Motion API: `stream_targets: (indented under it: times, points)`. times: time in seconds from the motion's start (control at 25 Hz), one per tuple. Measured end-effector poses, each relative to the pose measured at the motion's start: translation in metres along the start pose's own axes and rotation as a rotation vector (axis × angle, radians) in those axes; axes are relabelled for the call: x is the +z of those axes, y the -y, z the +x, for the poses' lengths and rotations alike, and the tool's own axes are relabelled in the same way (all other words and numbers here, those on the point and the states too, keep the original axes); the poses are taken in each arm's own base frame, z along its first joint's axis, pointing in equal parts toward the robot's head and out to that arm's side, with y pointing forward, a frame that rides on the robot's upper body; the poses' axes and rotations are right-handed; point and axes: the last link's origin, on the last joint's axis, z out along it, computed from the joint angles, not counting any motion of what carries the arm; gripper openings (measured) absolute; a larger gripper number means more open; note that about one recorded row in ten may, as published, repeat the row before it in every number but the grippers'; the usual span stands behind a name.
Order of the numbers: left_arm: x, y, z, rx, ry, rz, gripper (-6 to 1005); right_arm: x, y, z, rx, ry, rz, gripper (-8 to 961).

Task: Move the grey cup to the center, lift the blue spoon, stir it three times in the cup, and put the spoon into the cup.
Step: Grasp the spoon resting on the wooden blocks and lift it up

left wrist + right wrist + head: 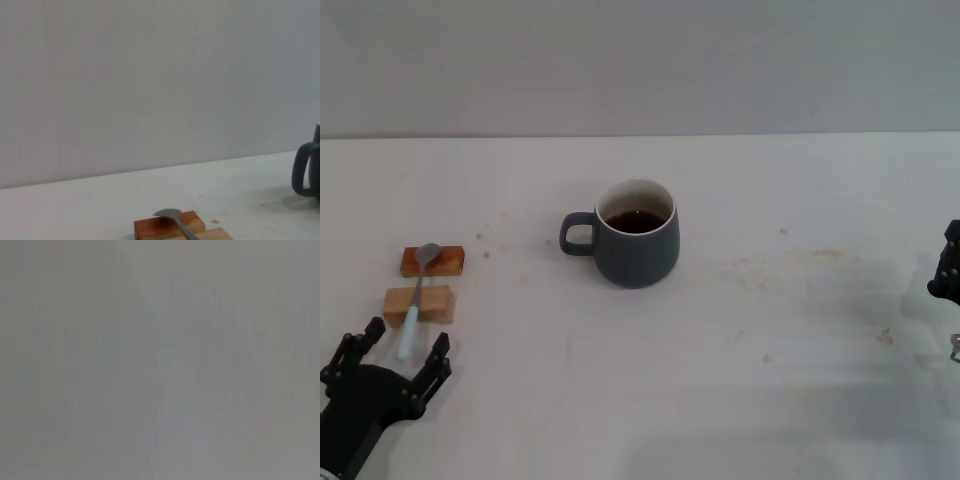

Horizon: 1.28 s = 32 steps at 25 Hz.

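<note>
The grey cup (638,245) stands upright near the middle of the table, handle toward my left, with dark liquid inside. Only its handle and a strip of its side show in the left wrist view, the cup (306,169) sitting at the picture's edge. The blue spoon (417,303) lies across two wooden blocks at the left, its metal bowl on the far block and its pale handle pointing at me. In the left wrist view the spoon (170,216) shows just its bowl and neck. My left gripper (400,352) is open at the near left, its fingers on either side of the handle's tip. My right gripper (946,270) sits at the far right edge, mostly cut off.
A reddish wooden block (432,262) and a pale wooden block (419,304) carry the spoon. Small brown stains (790,265) dot the white table right of the cup. A plain wall rises behind the table. The right wrist view is plain grey.
</note>
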Motion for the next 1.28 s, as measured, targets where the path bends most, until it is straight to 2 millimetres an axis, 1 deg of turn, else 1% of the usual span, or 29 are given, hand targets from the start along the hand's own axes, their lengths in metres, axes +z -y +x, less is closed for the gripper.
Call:
stream_targets:
  times: [1.0, 1.28]
  points:
    - [0.0013, 0.0001, 0.0017, -0.011, -0.007, 0.011, 790, 0.0002, -0.0004, 0.0006, -0.003, -0.004, -0.004, -2]
    - [0.0013, 0.0014, -0.0012, -0.017, 0.012, 0.02, 686, 0.0002, -0.0006, 0.0007, -0.004, -0.005, -0.006, -2]
